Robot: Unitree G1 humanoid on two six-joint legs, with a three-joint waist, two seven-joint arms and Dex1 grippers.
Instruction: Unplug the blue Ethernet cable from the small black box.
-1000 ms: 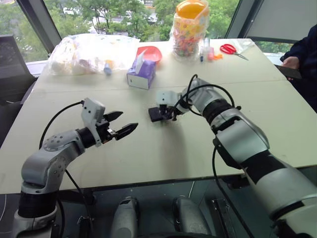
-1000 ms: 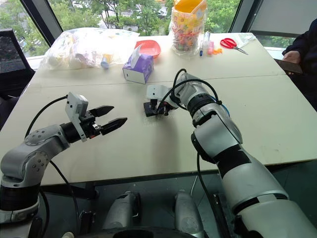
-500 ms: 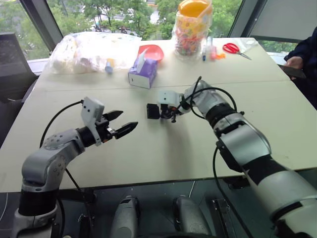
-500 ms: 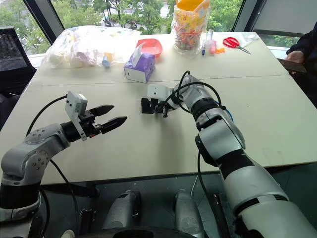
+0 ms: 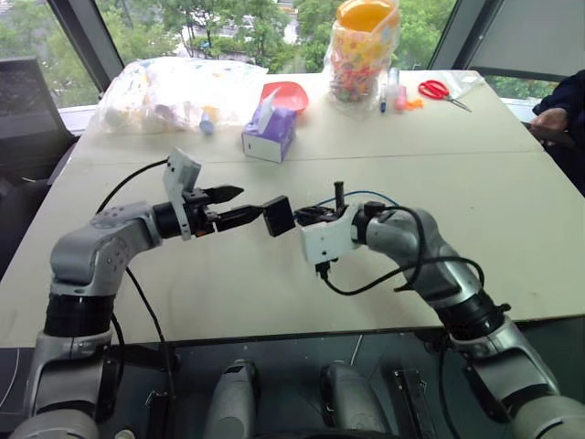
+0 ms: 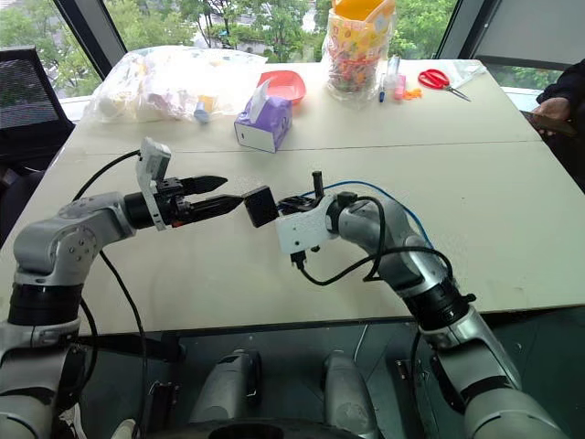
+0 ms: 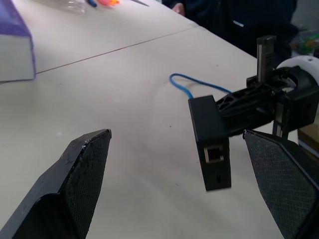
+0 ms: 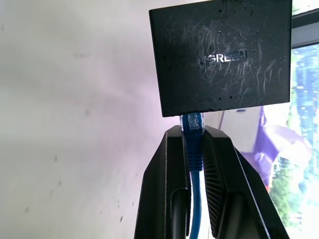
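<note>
I'm lining up my wide-open left gripper (image 5: 239, 207) on the small black box (image 5: 278, 216), mid-frame.
I'm keeping my right gripper (image 8: 195, 149) pinched on the blue Ethernet cable (image 8: 193, 144) at its plug; I should close squarely on the box's flat sides, then pull straight apart. I'm counting one box, one cable, two grippers.

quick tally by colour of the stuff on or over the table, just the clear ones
black: 1, small black box
blue: 1, blue Ethernet cable
purple: 1, tissue box
red: 2, bowl, scissors
yellow lid: 1, candy jar
clear: 1, plastic bag
total: 7
</note>
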